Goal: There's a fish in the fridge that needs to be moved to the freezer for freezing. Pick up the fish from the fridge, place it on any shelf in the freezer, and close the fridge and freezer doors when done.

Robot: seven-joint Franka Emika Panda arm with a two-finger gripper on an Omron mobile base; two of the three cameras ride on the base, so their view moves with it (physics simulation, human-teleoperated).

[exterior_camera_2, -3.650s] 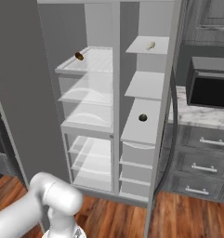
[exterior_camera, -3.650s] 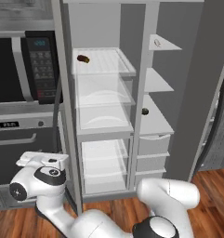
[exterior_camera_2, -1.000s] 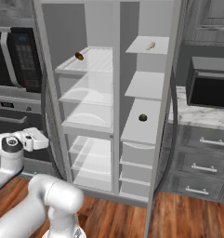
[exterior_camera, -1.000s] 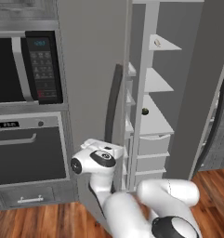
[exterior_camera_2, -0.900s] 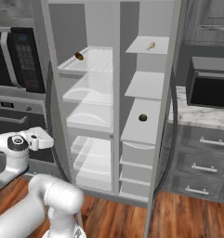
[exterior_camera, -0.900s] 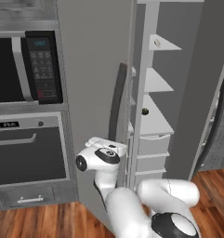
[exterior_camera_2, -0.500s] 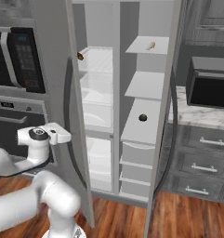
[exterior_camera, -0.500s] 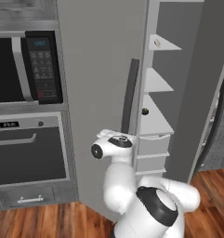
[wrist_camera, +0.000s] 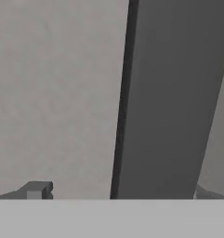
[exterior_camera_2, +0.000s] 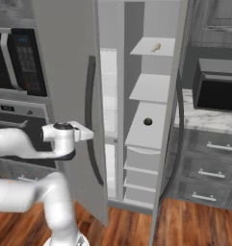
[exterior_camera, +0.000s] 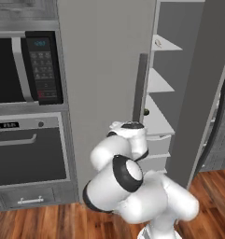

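Gripper (exterior_camera_2: 86, 133) at fridge door (exterior_camera_2: 69, 72), beside dark handle (exterior_camera_2: 90, 115); in hand view handle (wrist_camera: 169, 97) sits between spread fingertips (wrist_camera: 36, 189) — jaws apart, nothing held. Door nearly shut, narrow gap left. Fish (exterior_camera_2: 156, 46) lies on top freezer shelf (exterior_camera_2: 148, 48), far right. Step in hand, likely: push fridge door home. Press flat panel near handle, steady — avoid snagging finger behind bar. Freezer door (exterior_camera_2: 168, 120) at right still wide open.
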